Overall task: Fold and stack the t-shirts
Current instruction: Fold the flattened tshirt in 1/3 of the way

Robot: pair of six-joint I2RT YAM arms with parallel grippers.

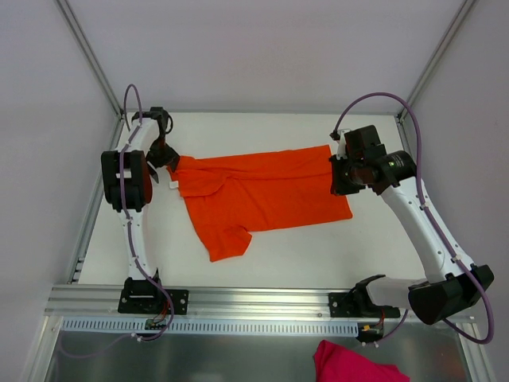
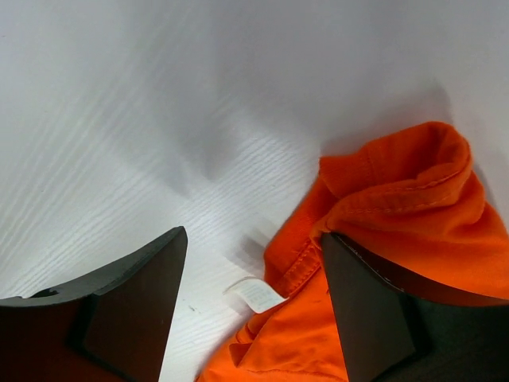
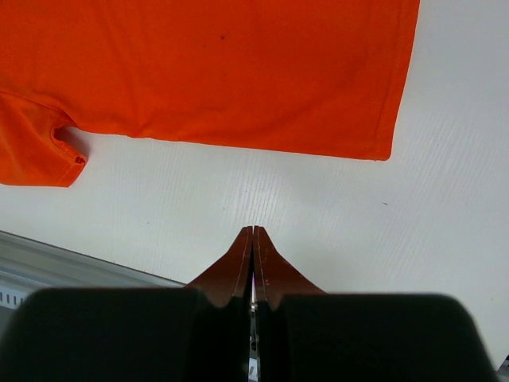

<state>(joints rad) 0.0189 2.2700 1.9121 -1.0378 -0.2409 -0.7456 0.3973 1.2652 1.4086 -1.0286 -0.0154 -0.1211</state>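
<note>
- Under the t-shirt [image 1: 262, 195], the white table [image 1: 262, 255] gives room on every side. The orange garment lies spread across its middle, collar toward the left arm and hem toward the right.
- At the t-shirt's collar end, the left gripper [image 2: 253, 239] stands released with its jaws wide. Bunched fabric leans on one finger, but nothing is pinched. It probably needs to smooth that bunch before folding.
- Just off the t-shirt's hem corner, the right gripper [image 3: 253, 231] is clenched on nothing. It would have to part its jaws before taking the hem [image 3: 238, 145].
- Beside the t-shirt's collar seam, the neck label [image 2: 256, 294] lies between the left fingers. It likely serves as a centreline guide.
</note>
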